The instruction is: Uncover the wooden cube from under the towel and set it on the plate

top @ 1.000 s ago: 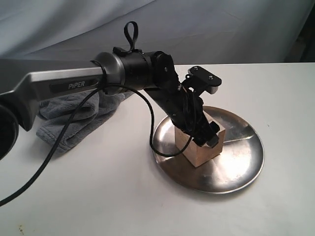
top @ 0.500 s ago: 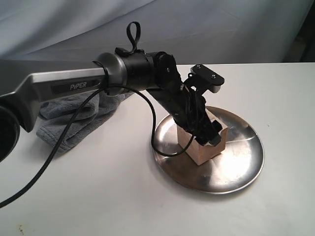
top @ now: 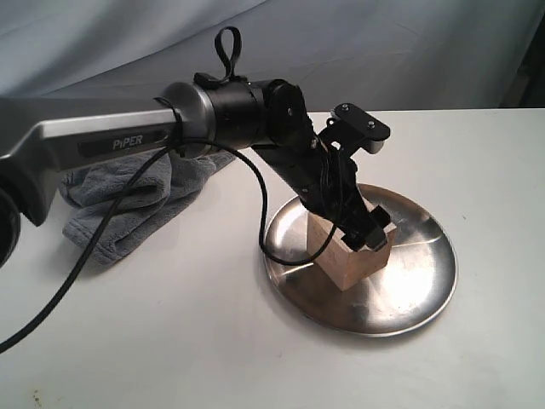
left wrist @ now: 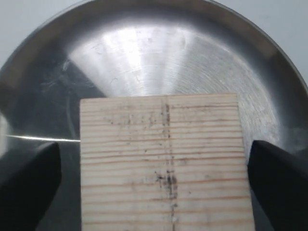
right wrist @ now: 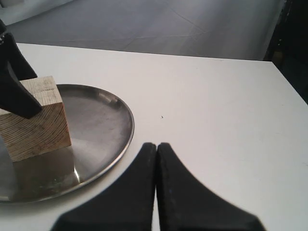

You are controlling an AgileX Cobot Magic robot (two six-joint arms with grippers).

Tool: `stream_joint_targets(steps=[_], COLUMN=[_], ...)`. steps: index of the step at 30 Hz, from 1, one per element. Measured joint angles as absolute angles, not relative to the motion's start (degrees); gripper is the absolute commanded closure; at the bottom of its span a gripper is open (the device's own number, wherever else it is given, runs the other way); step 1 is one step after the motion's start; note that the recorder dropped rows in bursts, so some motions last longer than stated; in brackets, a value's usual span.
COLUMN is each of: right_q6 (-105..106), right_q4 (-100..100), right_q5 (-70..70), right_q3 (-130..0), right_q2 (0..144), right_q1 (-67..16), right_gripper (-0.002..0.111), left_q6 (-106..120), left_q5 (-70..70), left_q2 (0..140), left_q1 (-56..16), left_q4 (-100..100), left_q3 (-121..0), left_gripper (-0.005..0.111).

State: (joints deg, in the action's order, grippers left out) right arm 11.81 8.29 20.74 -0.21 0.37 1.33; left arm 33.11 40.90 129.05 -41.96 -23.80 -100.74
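Note:
The pale wooden cube (top: pixel 353 260) rests on the shiny steel plate (top: pixel 417 290), left of its middle. My left gripper (top: pixel 366 230) hangs over the cube's top, open, its black fingers (left wrist: pixel 33 178) spread to either side of the cube (left wrist: pixel 166 163); one finger stands clear of the wood, the other is close to its edge. The grey plush towel (top: pixel 128 204) lies crumpled at the left, behind the arm. My right gripper (right wrist: pixel 156 144) is shut and empty, well above the table beside the plate (right wrist: pixel 101 120), and the cube (right wrist: pixel 36 120) shows there too.
The white table (top: pixel 213 341) ends at a grey cloth backdrop (top: pixel 383 51). The left arm's black cable (top: pixel 85 264) loops down over the table in front of the towel. The right arm is outside the exterior view.
The left gripper has risen a little along the cube and its jaws have spread off the wood. The cube stays on the plate.

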Motion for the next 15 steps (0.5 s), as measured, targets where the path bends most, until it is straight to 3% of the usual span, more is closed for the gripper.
stream_joint_targets(steps=[15], right_q6=[11.8], right_q4=[8.3], right_q5=[20.7], right_q3=[-0.2], right_q2=[0.4], right_q1=[1.3], right_gripper=[0.108], left_q6=[18.7], left_q5=[45.1], left_q2=[109.6], left_q1=[-42.0], left_q4=[-7.0], left_q3=[-100.7], left_gripper=[0.002])
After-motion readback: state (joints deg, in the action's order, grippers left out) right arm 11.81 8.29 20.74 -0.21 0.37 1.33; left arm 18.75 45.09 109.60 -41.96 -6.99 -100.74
